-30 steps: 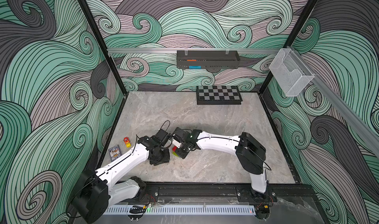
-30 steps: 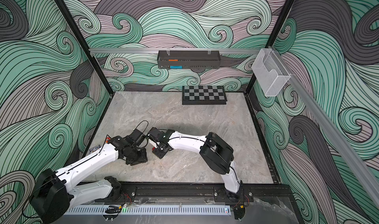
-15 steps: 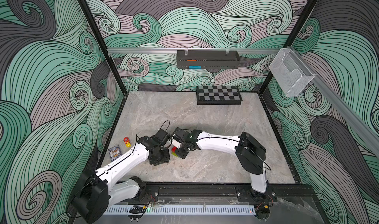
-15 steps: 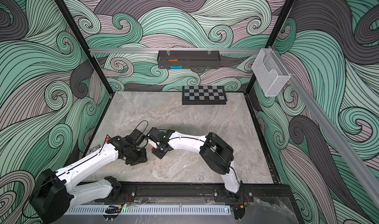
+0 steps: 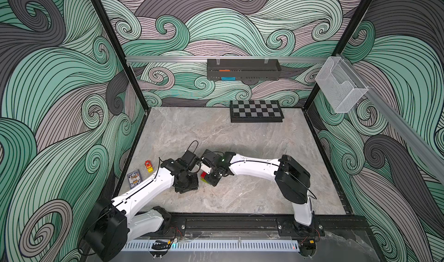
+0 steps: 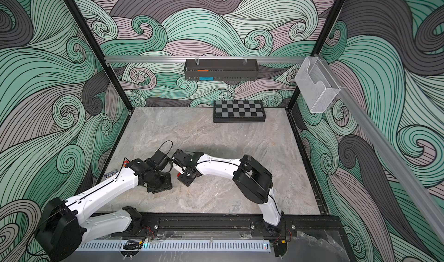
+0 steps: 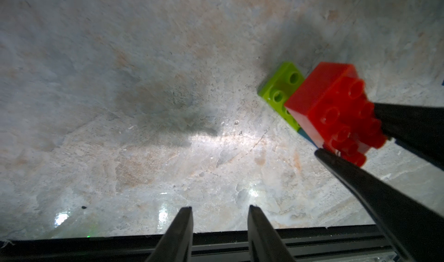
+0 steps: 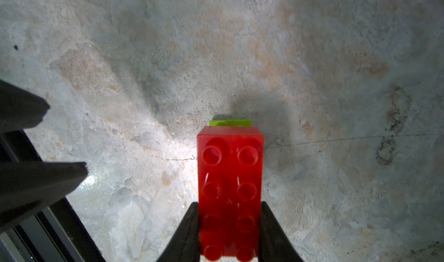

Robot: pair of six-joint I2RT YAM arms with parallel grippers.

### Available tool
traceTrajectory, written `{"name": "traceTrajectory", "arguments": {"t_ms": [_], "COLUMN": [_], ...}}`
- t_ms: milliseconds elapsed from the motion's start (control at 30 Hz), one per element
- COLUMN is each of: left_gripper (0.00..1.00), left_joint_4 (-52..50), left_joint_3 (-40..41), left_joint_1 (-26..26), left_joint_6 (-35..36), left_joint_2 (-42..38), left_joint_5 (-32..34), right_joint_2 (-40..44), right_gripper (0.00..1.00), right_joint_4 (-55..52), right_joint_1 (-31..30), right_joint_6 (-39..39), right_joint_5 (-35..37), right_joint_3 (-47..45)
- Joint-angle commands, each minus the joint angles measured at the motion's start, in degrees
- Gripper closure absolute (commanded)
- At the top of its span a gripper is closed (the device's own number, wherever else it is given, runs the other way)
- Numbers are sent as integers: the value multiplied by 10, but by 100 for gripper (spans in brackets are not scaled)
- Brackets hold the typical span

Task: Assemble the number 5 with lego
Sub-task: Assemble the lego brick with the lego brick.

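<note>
Red brick sits clamped between the right gripper fingers, pinched on its long sides at the near end, studs facing the wrist camera, far end sticking out past the fingertips. Lime green brick lies flat on the stone table directly under and just beyond the red one's far end; whether they touch, cannot tell. A sliver of light blue brick shows under the red brick's edge. Left gripper is empty, jaws part open, parked just beside the bricks. In both top views the two wrists meet near the table's front-left; toy car and card box lie apart to the left.
</note>
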State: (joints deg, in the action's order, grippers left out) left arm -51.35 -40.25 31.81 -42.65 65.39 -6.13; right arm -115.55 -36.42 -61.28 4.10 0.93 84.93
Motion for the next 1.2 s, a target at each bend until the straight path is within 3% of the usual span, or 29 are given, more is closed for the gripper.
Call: {"name": "traceTrajectory", "arguments": {"t_ms": [0,467,733,1167], "left_gripper": [58,58,58,58], "left_joint_4": [-2,-2,-2,-3], "left_joint_3": [-7,-7,-7,-7], "left_joint_1": [4,4,4,3], "left_joint_6": [-2,-2,-3,-3], "left_joint_2": [-3,0,-2,0], "left_joint_5": [6,9,10,12], "right_joint_2": [-61,-71,-100,-77], "right_gripper": [76,80,81,86], "right_joint_4": [-55,-52,-86,-45], "right_joint_1": [-14,-14,-13,-13], "right_joint_6": [3,-17,43,60], "right_joint_5": [-3,-2,2,22], "right_joint_3": [-10,-23,0,-39]}}
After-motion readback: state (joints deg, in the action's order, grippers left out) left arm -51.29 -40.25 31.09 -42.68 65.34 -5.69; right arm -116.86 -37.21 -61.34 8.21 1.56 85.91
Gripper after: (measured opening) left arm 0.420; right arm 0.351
